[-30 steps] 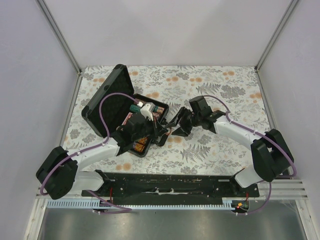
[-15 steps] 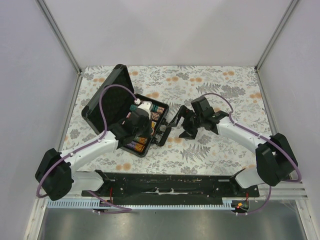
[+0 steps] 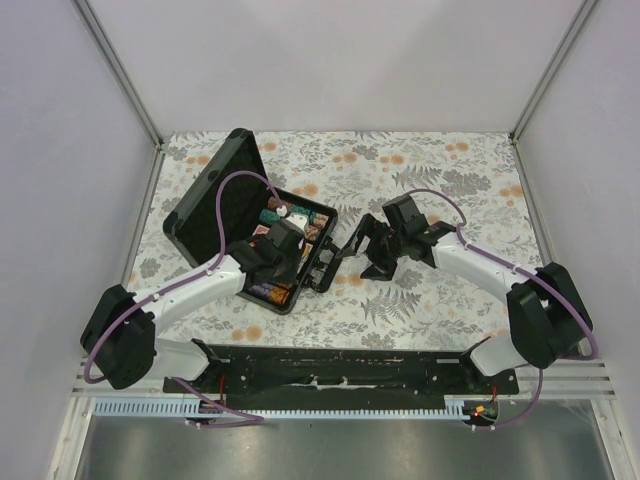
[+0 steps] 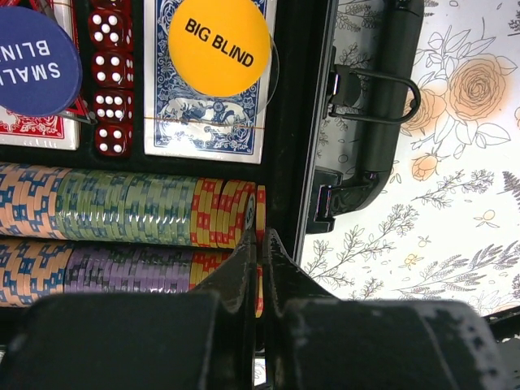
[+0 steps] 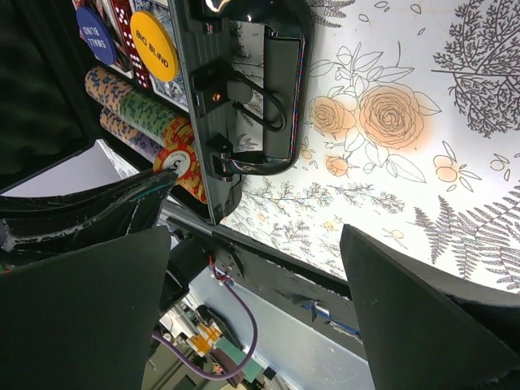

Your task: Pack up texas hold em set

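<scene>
Lid [image 3: 215, 200] open, far-left of the case [image 4: 302, 122].
Your left gripper [image 4: 261, 244], pinched together over the chips [image 4: 122, 215], is nearer than the right gripper [image 5: 258, 227], spread empty by the handle [image 4: 396, 138].

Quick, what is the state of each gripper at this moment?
Left gripper: closed on a red-and-yellow chip, over the chip rows.
Right gripper: open, empty, beside the case handle.

You can count: one case [image 3: 215, 205], two decks [image 4: 207, 114], two buttons [image 4: 218, 45], four chip rows [image 4: 130, 215] showing, at least four dice [image 4: 112, 106].
</scene>
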Available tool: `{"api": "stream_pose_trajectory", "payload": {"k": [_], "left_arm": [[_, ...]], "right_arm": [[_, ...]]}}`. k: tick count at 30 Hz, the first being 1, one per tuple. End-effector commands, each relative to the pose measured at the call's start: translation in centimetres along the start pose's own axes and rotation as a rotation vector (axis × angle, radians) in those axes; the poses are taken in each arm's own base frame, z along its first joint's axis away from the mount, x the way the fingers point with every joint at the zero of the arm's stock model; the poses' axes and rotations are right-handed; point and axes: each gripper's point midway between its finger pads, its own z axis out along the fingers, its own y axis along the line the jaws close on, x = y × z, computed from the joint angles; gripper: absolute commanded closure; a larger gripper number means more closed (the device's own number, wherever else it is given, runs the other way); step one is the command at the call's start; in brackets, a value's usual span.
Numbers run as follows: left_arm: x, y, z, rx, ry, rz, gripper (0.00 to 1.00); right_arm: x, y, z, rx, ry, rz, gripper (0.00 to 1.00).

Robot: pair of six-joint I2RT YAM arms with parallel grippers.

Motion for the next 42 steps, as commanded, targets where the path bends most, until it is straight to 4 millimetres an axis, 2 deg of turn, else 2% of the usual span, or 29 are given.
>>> {"api": "stream_pose_trajectory", "payload": {"k": [1,7,17,24,31,38,42], "left_arm": [[-1.1,0.3,-0.2,-0.028,-0.019,0.038,0.98],[-0.5,1.3,0.4,-0.080,-0.004,0.042,0.97],[-0.4,1.2,0.3,-0.093,-0.011,0.063,0.76],[-1.2,0.8,-0.6,-0.074,-0.049,0.058,0.74],[-3.0,0.7,-2.9,-0.048,-0.139,0.022,0.73],[-5.5,0.5,-6.7,0.006,-0.270,-0.002,0.67],[-6.8,0.7,-9.0,0.019,-0.347,-0.013,0.64]], "right_arm": [[0.1,-0.4,0.3,0.002,0.021,-0.006,0.08],[0.3,-0.6,0.4,0.006,0.029,-0.006,0.08],[0.2,-1.0,0.5,0.008,0.029,0.000,0.08],[0.3,-1.1,0.6,0.009,0.036,0.002,0.08],[0.2,-1.4,0.6,0.021,0.029,-0.025,0.08],[-0.7,-2.2,0.0,0.068,-0.015,-0.097,0.08],[-1.5,-2.4,-1.1,0.097,-0.060,-0.159,0.07]]}}
